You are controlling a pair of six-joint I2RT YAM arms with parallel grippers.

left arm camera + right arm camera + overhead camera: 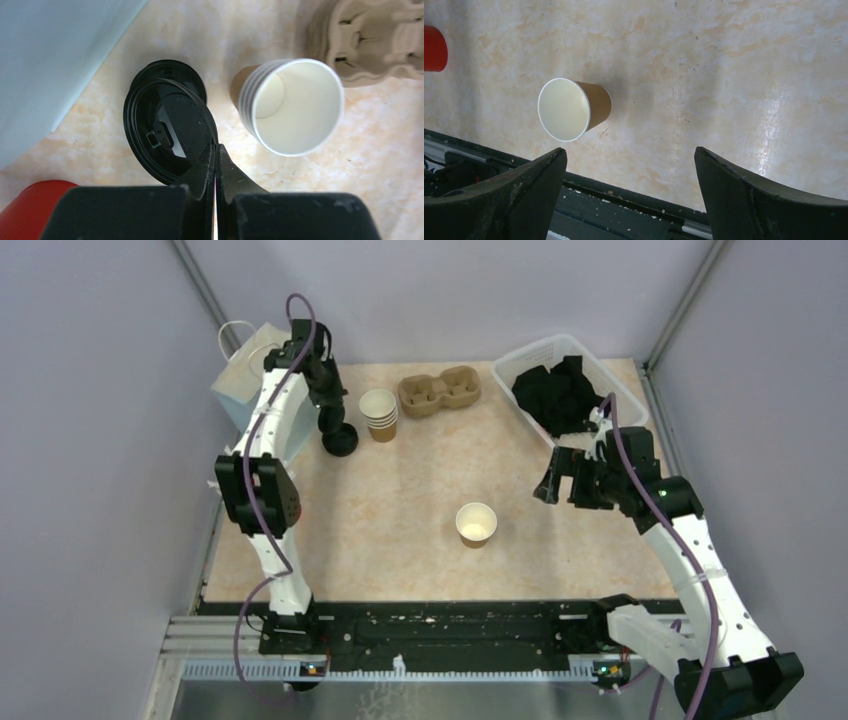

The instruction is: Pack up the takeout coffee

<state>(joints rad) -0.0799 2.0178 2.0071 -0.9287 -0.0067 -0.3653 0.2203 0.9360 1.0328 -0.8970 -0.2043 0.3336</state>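
One kraft paper cup (476, 523) stands alone and open, white inside, near the middle of the table; the right wrist view has it (574, 109) up and to the left of my right gripper (630, 160). My right gripper (560, 485) hovers open to the cup's right, holding nothing. At the back left, my left gripper (339, 404) is shut on the rim of a black lid (185, 120). That lid tilts up off the black lid stack (137, 135). A stack of kraft cups (295, 110) stands just right of the lids.
A brown two-hole cardboard carrier (440, 390) lies at the back centre. A clear bin (600, 370) of black items sits at the back right. A pale bag (245, 380) stands in the back left corner. A red cup (30, 205) is near the left gripper.
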